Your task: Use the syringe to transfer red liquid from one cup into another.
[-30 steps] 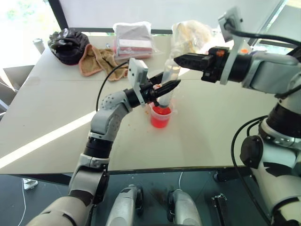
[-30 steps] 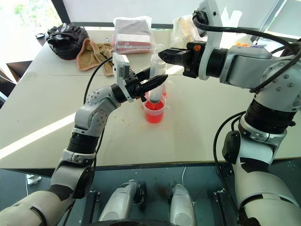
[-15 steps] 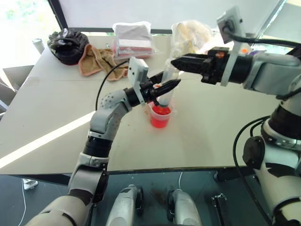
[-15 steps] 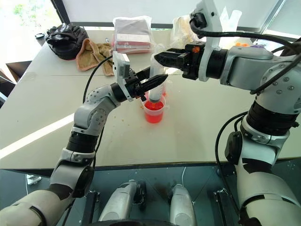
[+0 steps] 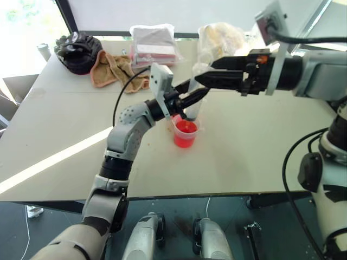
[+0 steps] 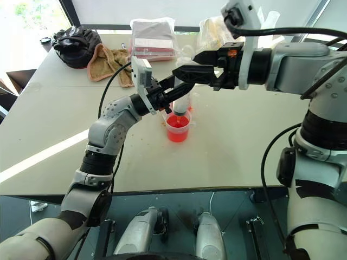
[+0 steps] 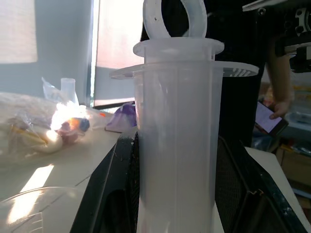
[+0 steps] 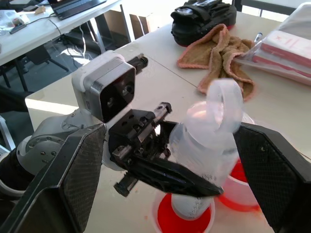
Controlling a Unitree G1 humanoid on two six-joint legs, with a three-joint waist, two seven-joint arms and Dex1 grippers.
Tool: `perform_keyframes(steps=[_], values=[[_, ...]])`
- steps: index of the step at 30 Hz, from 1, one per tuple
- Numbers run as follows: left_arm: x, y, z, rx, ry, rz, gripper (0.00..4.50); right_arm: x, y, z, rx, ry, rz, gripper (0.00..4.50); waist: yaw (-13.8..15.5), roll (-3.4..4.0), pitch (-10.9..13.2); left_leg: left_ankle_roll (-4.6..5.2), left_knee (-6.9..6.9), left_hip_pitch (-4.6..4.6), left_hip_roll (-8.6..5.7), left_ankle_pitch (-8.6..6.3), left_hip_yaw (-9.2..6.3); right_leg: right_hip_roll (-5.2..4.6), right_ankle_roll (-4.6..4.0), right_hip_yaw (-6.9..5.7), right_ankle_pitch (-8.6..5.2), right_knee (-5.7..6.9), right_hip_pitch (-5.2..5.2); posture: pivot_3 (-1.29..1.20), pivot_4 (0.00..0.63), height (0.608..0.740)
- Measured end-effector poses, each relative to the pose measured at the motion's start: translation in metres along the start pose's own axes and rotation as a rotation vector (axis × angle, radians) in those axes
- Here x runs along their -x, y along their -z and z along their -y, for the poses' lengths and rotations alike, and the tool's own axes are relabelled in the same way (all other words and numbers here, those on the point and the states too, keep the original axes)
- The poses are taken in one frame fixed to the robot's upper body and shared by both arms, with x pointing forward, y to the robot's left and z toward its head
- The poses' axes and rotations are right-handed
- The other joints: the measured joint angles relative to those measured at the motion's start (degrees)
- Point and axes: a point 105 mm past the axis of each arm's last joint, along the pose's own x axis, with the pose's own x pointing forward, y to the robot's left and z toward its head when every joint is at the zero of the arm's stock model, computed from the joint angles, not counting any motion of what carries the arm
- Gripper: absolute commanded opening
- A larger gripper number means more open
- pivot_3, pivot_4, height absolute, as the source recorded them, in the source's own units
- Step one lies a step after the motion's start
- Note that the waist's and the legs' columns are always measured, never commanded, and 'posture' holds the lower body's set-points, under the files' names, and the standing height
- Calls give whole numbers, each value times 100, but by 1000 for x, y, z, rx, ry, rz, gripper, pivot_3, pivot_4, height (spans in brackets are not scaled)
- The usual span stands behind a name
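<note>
My left gripper (image 5: 196, 98) is shut on the syringe (image 5: 193, 105), a large clear barrel held upright with its tip inside the rim of the shorter cup (image 5: 185, 133). That cup holds the red liquid (image 6: 178, 129). The syringe (image 7: 177, 145) has its plunger pushed down to the flange, with the ring on top (image 8: 223, 104). My right gripper (image 5: 205, 71) is open, one finger on each side of the plunger ring and not touching it. A second cup (image 8: 239, 193) with red liquid stands just behind the syringe.
At the table's far side lie a black bag (image 5: 78, 51), a tan towel (image 5: 111, 70), a bagged red-and-white pack (image 5: 154, 46) and a crinkled plastic bag (image 5: 219, 38). A person holding a phone (image 7: 269, 119) stands beyond the table.
My right gripper has opened: its fingers were closed at the plunger top and now stand spread on either side of it. The left gripper and the syringe have kept still.
</note>
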Motion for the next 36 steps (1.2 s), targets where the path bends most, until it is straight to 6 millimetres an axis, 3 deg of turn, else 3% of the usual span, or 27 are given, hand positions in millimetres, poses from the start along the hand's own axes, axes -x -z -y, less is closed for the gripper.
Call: perform_keyframes(steps=[6,15,19,24,30,36], values=[[-2,-15,0,-29,-5,52,1434,13,2,22,-23,78,-9,4233,9,0,0,-1,0,-1,-1,0,1,-6,1,0,1,-3,1,0,150,740],[-4,-22,-5,43,-41,72,1434,20,15,32,-61,107,-22,4233,8,-1,0,-1,2,-1,0,1,1,-7,4,0,2,-3,3,0,150,740],[-5,-39,-21,210,-128,103,1434,17,33,40,-111,130,-53,4233,6,-1,1,8,4,0,0,8,-1,-5,9,0,5,0,4,0,150,740],[7,-58,-58,383,-349,51,1434,14,49,43,-149,142,-78,4233,3,-2,1,10,5,1,-1,12,-1,9,17,-2,9,3,7,0,150,740],[40,-16,-92,571,-640,-225,1434,14,51,46,-151,172,-82,4233,17,-5,3,11,12,4,-3,14,-1,14,25,-4,13,3,16,0,150,740],[77,30,-95,606,-804,-616,1434,16,51,42,-107,177,-96,4233,15,-7,4,4,8,4,-4,16,0,17,27,-5,13,3,14,0,150,740]])
